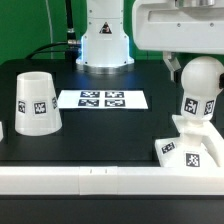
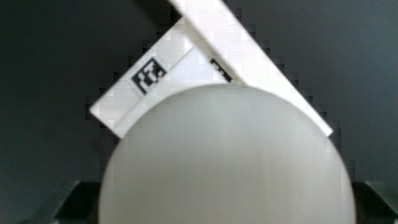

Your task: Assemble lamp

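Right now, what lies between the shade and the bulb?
The marker board lies flat on the black table, apart from both the shade and the bulb; otherwise the stretch is bare. Only the exterior view shows this.

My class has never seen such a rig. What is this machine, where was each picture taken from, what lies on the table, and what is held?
A white robot arm with a two-finger gripper is building a lamp. One camera watches from off the arm. The other sits on the wrist and looks past the bulb at the square base. On the black table lie the shade, the marker board and the base. The gripper is at the bulb's top, above the base; it clamps the bulb.
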{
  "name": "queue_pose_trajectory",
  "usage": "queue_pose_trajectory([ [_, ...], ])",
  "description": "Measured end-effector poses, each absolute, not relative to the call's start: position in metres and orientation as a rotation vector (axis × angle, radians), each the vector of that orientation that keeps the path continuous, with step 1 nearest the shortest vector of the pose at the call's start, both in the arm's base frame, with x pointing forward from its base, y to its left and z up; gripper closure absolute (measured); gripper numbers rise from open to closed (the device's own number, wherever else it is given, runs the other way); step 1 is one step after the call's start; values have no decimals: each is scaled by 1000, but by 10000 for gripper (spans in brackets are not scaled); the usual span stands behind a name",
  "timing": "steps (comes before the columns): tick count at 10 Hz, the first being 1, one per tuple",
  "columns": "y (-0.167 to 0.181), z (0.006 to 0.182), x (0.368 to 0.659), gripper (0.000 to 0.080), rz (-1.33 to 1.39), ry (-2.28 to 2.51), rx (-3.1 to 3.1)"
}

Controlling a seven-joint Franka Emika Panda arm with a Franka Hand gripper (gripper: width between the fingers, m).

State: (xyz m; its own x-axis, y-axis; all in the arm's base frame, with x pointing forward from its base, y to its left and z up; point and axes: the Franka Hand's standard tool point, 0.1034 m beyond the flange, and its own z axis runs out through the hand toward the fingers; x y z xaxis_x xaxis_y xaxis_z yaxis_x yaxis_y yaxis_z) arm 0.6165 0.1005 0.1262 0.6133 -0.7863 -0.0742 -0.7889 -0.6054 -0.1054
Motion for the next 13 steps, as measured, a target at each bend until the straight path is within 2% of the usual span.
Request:
queue_pose_trajectory([
  [3, 101, 124, 616, 222, 65, 1481, -2607],
  [4, 102, 124, 616, 156, 67, 1489, -2601],
  [5, 103, 124, 616, 156, 65, 1460, -2617],
  [6, 102, 124, 616, 112, 61, 1410, -2644],
  [11, 99, 125, 615, 101, 41, 861, -2873],
  [13, 94, 124, 612, 101, 28, 494, -2991],
])
